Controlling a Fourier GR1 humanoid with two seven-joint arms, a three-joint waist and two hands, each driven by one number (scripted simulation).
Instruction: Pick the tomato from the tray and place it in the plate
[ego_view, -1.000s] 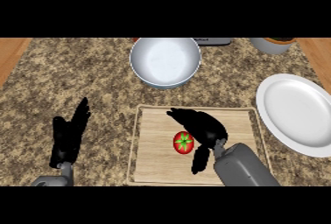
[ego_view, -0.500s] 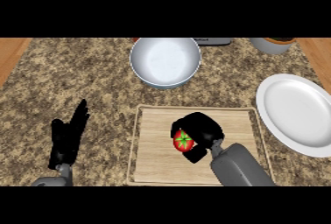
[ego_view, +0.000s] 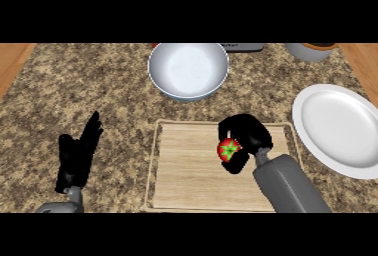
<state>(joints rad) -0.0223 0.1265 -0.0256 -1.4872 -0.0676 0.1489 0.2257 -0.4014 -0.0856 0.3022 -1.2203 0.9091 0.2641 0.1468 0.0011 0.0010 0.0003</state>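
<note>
- My right hand (ego_view: 249, 134) is curled round the tomato (ego_view: 228, 149). The fingers arch over its top and far side and the thumb comes in from below, so the fruit is pinched between them rather than pushed.
- The tomato is over the right half of the wooden tray (ego_view: 184, 172), with its red skin and green stalk showing on the side that faces left. I cannot tell whether it touches the board or is just off it.
- The plate (ego_view: 336, 127) lies just right of the tray, on the working arm's side. I judge that is why the right hand has this job: the carry is short and no arm has to cross.
- My left hand (ego_view: 76, 157) shows left of the tray over the counter (ego_view: 74, 90), fingers straight and open, holding nothing and out of the way.
- The bowl (ego_view: 188, 67) stands beyond the tray, off the path to the plate.
- As I judge it, the next move is to lift clear of the tray's rim, then travel right until the tomato is over the plate.
</note>
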